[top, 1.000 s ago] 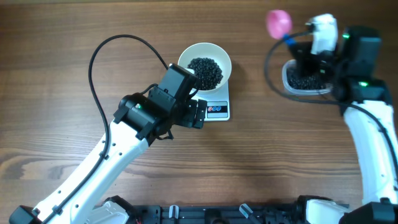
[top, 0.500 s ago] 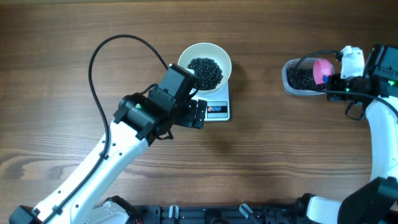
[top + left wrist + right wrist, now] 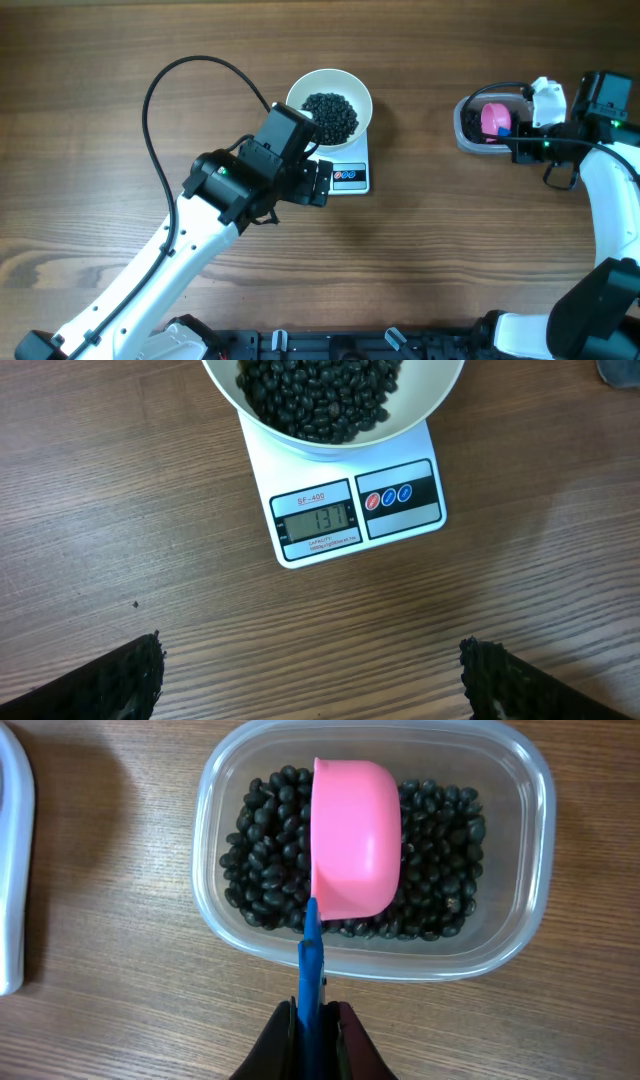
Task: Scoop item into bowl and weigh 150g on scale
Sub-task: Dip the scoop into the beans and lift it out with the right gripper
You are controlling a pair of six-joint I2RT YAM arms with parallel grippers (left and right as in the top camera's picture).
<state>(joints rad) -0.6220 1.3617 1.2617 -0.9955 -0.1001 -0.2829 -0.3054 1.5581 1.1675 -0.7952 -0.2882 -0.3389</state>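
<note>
Right gripper pinching blue-handled pink scoop over clear tub of black beans, left gripper spread (white square scale reads 137)

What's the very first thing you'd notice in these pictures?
The bright pink scoop jumps out first. It lies on the black beans in the clear tub on the right, with its blue handle pinched in the right claw. Next comes the white bowl heaped with more beans, sitting on the small scale mid-table, whose display reads 137.
</note>
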